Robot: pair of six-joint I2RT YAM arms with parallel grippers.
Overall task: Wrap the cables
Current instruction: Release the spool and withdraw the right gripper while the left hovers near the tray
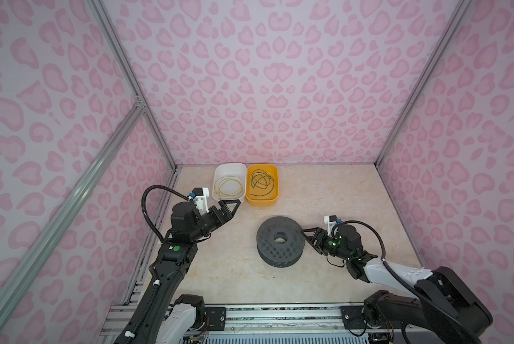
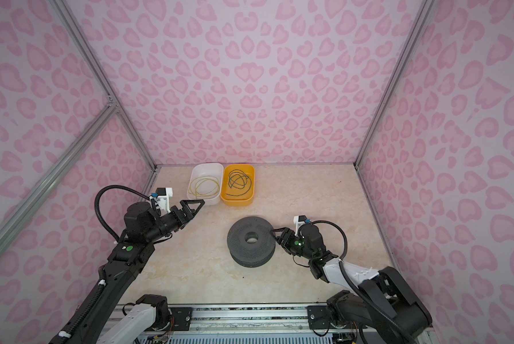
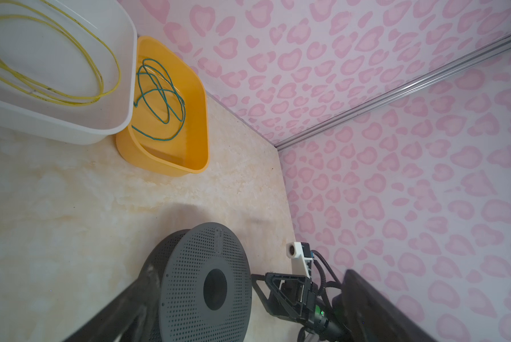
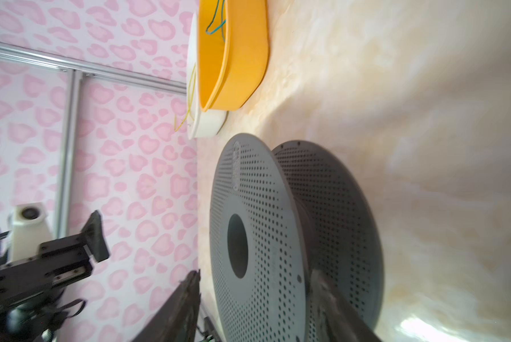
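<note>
The yellow cable lies in loose loops inside a white bin. The dark green cable curls inside the orange bin beside it. A grey perforated spool lies flat mid-table. My left gripper hovers open and empty at the white bin's near corner, apart from the yellow cable. My right gripper is at the spool's right rim. Its jaws stand apart astride the upper flange, one finger between the two flanges.
Both bins stand side by side against the back wall. Pink patterned walls close in the left, back and right sides. An aluminium rail carrying both arm bases runs along the front edge. Bare marble tabletop stretches right of the bins.
</note>
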